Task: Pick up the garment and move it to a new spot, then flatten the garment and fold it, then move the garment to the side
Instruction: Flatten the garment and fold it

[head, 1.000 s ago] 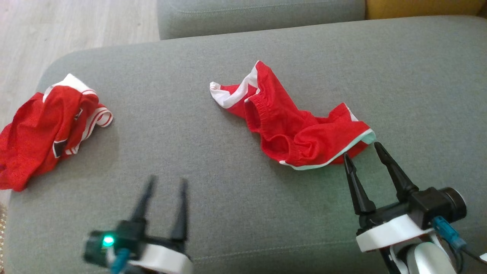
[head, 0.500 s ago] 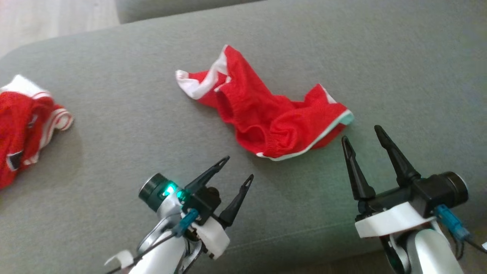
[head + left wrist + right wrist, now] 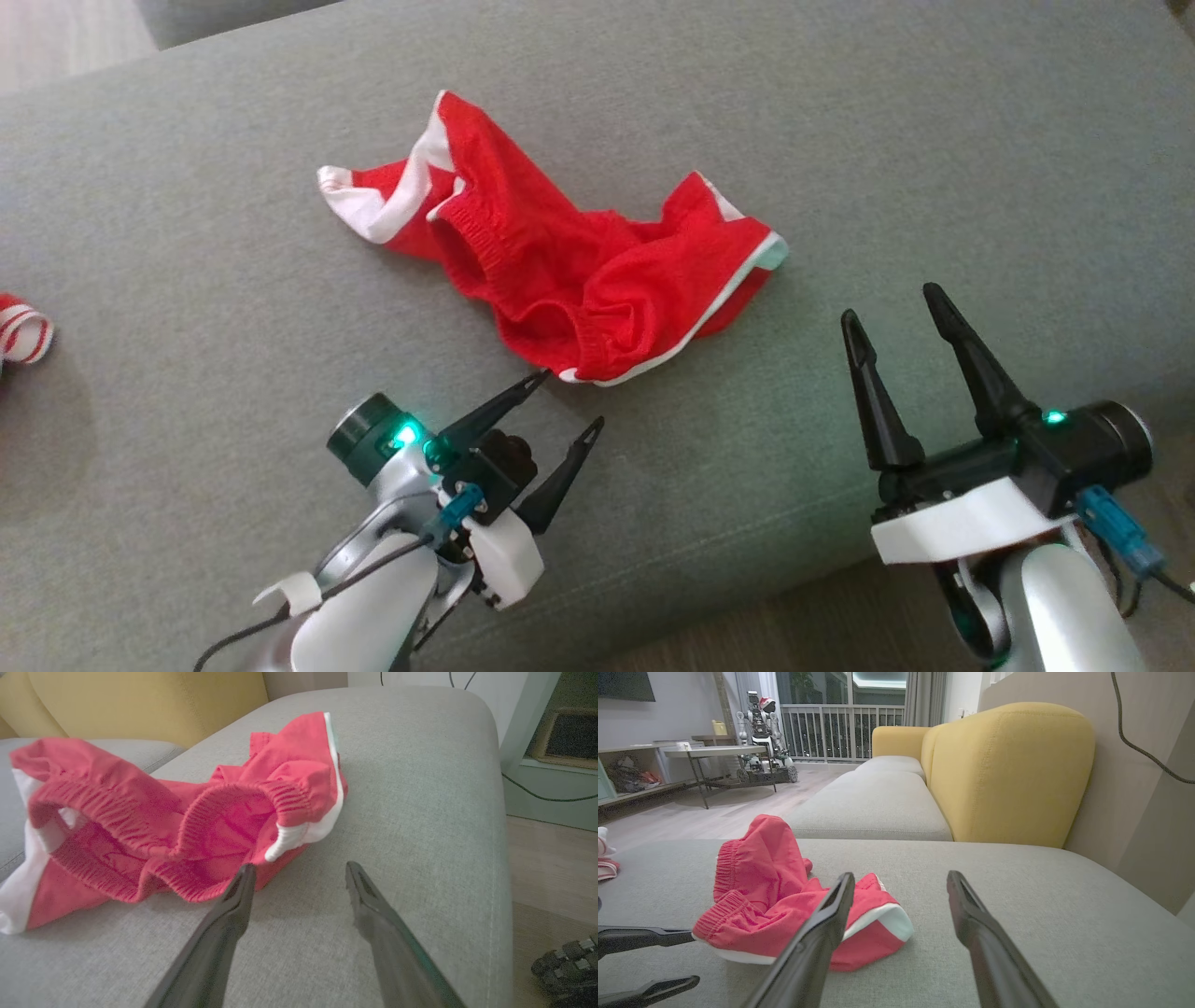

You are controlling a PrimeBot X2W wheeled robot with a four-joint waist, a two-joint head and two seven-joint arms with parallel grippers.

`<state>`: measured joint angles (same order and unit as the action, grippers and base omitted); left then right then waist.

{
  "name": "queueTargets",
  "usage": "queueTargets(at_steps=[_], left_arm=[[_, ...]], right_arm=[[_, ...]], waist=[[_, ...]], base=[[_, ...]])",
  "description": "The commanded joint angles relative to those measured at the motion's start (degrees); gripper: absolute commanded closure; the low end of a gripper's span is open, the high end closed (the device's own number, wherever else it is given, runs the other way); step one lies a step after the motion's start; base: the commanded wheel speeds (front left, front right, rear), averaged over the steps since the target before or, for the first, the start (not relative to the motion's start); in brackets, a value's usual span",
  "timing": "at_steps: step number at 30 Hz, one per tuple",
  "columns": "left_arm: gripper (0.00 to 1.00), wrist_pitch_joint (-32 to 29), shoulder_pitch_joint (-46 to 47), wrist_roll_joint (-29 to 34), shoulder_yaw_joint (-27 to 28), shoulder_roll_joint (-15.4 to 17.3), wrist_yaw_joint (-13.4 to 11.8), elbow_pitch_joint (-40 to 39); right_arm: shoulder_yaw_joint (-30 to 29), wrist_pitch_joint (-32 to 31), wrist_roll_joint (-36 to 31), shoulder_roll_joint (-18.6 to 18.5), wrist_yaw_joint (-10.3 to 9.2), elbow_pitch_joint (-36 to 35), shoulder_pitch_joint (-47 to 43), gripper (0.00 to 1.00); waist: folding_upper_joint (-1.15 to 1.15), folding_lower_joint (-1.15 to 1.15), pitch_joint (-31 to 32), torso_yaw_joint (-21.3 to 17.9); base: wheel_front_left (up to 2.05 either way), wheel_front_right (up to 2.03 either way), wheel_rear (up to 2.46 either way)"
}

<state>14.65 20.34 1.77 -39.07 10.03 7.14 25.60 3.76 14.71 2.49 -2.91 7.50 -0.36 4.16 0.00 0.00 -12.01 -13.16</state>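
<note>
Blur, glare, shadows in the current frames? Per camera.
Head view: sharp, even light, soft shadow under the red shorts, green LED glowing behind the left gripper. Left wrist view: shorts crisp, the fingers soft toward the bottom edge, no glare on the cushion. Right wrist view: dark window far behind, nothing washed out; that arm's fingers blurred up close.

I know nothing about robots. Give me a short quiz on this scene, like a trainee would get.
1. True or false: the left tool is shut on the red garment.
2. The garment lies on: A) a grey sofa cushion; B) a wooden floor; C) a yellow backrest.
3. Which tool's fingertip is nearly at the garment's white-edged hem?
Key: 1 false, it is open and holds nothing. 2 A. 3 left; the right tool stands apart from the cloth.
</note>
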Motion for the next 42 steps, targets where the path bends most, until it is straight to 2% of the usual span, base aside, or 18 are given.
queueTargets(at_steps=[1,2,3,4,6,11,12,13,15,16,18,19,20,21,22,28,33,42], left_arm=[[0.0,0.3,3.2,-0.4,1.4,1.2,0.1,-2.0],[0.09,0.3,3.3,-0.4,1.3,1.3,-0.1,-2.4],[0.29,0.3,3.5,-0.4,1.2,1.5,-0.3,-2.5],[0.42,0.3,3.6,-0.3,1.1,1.6,-0.5,-2.7],[0.56,0.3,3.8,-0.2,0.9,1.9,-0.8,-2.9],[0.51,0.3,4.3,0.4,0.2,2.6,-2.2,-3.8],[0.43,0.3,4.3,0.6,0.0,2.8,-2.6,-4.0],[0.43,0.3,4.3,0.6,0.0,2.8,-2.6,-4.0],[0.15,0.3,4.5,1.0,-0.7,3.2,-3.0,-4.3],[0.18,0.3,4.5,1.0,-1.0,3.3,-3.1,-4.3],[0.32,0.3,4.6,1.1,-1.5,3.8,-3.3,-4.2],[0.61,0.3,4.7,1.1,-1.8,4.0,-3.3,-3.8],[0.73,0.3,4.8,1.2,-2.1,4.3,-3.2,-3.5],[0.91,0.3,4.9,1.2,-2.4,4.4,-3.3,-3.1],[1.0,0.3,5.1,1.2,-2.6,4.6,-3.2,-2.9],[1.0,0.3,7.0,-0.4,-4.2,5.1,-1.8,-1.7],[1.0,0.3,10.2,-12.2,-1.8,4.2,0.2,-2.8],[1.0,-11.1,30.6,-37.2,-12.6,11.0,0.3,-10.4]], right_arm=[[1.3,0.3,0.5,0.0,-0.01,-2.0,1.8,0.0],[1.2,0.3,0.6,0.0,-0.01,-2.0,1.8,0.0],[1.2,0.3,0.7,0.0,-0.01,-2.0,1.8,0.0],[1.2,0.3,0.8,0.0,-0.01,-2.0,1.8,0.0],[1.1,0.3,0.9,0.0,-0.01,-2.0,1.8,0.0],[1.0,0.3,1.1,0.0,-0.01,-2.0,1.9,0.0],[1.0,0.3,1.1,0.0,-0.01,-2.0,1.9,0.0],[1.0,0.3,1.1,0.0,-0.01,-2.0,1.9,0.0],[1.0,0.3,1.1,0.0,-0.01,-1.9,1.9,0.0],[1.0,0.3,1.1,0.0,-0.01,-1.9,1.8,0.0],[1.1,0.3,1.2,0.0,-0.01,-1.8,1.8,0.0],[1.1,0.3,1.2,0.0,-0.01,-1.7,1.8,0.0],[1.2,0.3,1.3,0.0,-0.01,-1.6,1.9,0.0],[1.1,0.3,1.4,0.0,-0.01,-1.7,2.0,0.0],[1.1,0.3,1.5,0.0,-0.01,-1.7,2.0,0.0],[1.1,0.3,2.0,0.0,-0.01,-1.5,2.3,0.0],[1.0,0.3,2.2,0.0,-0.01,-1.4,2.4,0.0],[1.1,0.3,3.8,0.0,-0.01,-1.7,2.3,0.0]], waist=[[0.0,0.0,-0.4,-1.0],[0.0,0.0,-0.6,-1.3],[0.0,0.0,-0.7,-1.5],[0.0,0.0,-0.8,-1.7],[0.0,0.0,-1.1,-2.1],[0.0,0.0,-1.5,-2.8],[0.0,0.0,-1.6,-2.8],[0.0,0.0,-1.6,-2.8],[0.0,0.0,-1.6,-2.9],[0.0,0.0,-1.5,-2.9],[0.0,0.0,-1.4,-3.0],[0.0,0.0,-1.3,-3.1],[0.0,0.0,-1.2,-3.2],[0.0,0.0,-1.1,-3.3],[0.0,0.0,-1.0,-3.4],[0.0,0.0,-0.8,-4.0],[0.0,0.0,0.1,-4.5],[0.0,0.0,2.6,-7.0]], base=[[0.0,0.0,0.0],[0.0,0.0,0.0],[0.0,0.0,0.0],[0.0,0.0,0.0],[0.0,0.0,0.0],[0.0,0.0,0.0],[0.0,0.0,0.0],[0.0,0.0,0.0],[0.0,0.0,0.0],[0.0,0.0,0.0],[0.0,0.0,0.0],[0.0,0.0,0.0],[0.0,0.0,0.0],[0.0,0.0,0.0],[0.0,0.0,0.0],[0.0,0.0,0.0],[0.0,0.0,0.0],[0.0,0.0,0.0]])
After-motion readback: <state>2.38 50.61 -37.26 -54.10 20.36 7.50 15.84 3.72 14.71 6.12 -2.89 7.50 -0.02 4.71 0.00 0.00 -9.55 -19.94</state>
